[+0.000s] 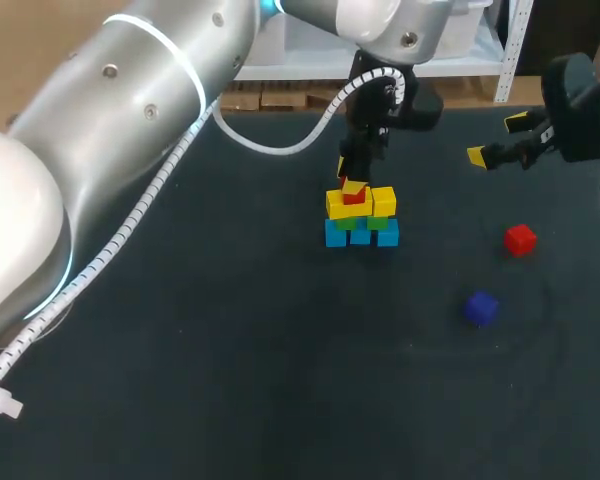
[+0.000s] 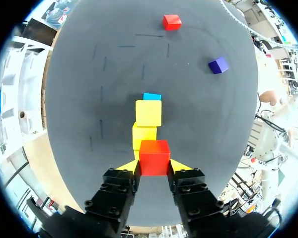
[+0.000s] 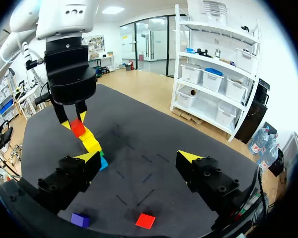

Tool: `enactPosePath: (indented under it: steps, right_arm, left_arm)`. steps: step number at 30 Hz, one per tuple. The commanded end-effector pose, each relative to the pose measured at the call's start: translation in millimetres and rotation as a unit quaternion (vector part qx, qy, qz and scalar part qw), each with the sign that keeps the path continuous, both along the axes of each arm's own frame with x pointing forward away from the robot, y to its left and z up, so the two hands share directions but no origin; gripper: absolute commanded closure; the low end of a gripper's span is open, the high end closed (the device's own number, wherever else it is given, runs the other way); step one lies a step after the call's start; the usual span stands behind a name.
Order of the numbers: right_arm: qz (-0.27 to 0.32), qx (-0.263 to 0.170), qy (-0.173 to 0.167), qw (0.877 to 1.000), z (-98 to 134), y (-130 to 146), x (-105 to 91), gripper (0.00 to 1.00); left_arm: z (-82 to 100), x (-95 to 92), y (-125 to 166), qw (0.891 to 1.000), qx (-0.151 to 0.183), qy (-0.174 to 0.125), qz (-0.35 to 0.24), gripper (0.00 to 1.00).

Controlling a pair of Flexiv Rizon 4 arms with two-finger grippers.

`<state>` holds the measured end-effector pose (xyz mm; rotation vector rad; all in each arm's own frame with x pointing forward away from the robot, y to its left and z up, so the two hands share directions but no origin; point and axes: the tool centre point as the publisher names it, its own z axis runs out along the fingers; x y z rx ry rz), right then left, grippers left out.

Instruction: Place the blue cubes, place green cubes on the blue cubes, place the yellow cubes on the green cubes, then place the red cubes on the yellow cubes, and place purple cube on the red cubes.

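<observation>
In the middle of the table stands a stack of blue cubes (image 1: 360, 235), green cubes (image 1: 363, 223) and yellow cubes (image 1: 374, 203). My left gripper (image 1: 356, 178) is shut on a red cube (image 1: 354, 195) right at the top of the yellow layer; whether it rests there I cannot tell. In the left wrist view the red cube (image 2: 154, 157) sits between both yellow tips of the left gripper (image 2: 154, 167), over the yellow cubes (image 2: 148, 114). A second red cube (image 1: 520, 239) and the purple cube (image 1: 481, 307) lie loose to the right. My right gripper (image 1: 497, 139) hangs open and empty at the back right.
The dark table mat (image 1: 230, 360) spreads wide on the left and front. In the right wrist view the right gripper (image 3: 139, 158) looks over the loose red cube (image 3: 145, 220) and purple cube (image 3: 80, 219), with the left gripper (image 3: 73, 121) beyond.
</observation>
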<state>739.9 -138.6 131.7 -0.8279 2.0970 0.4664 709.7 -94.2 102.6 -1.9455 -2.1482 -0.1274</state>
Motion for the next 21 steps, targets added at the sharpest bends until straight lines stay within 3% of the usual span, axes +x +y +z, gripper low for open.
enactPosePath:
  steps: [1,8,21]
  right_arm:
    - [0.002,0.003,0.000,1.000,-0.5,-1.2,0.3,0.00]
    - [0.002,0.003,0.000,1.000,-0.5,-1.2,0.3,0.00]
    - [0.002,0.003,0.000,1.000,-0.5,-1.2,0.3,0.00]
  left_arm:
    - [0.7,4.2,-2.3,1.000,0.004,0.003,0.001,0.67]
    - [0.6,5.7,-1.0,1.000,0.006,0.001,0.003,0.68]
    - [-0.8,6.5,-0.2,1.000,0.007,0.000,0.005,0.59]
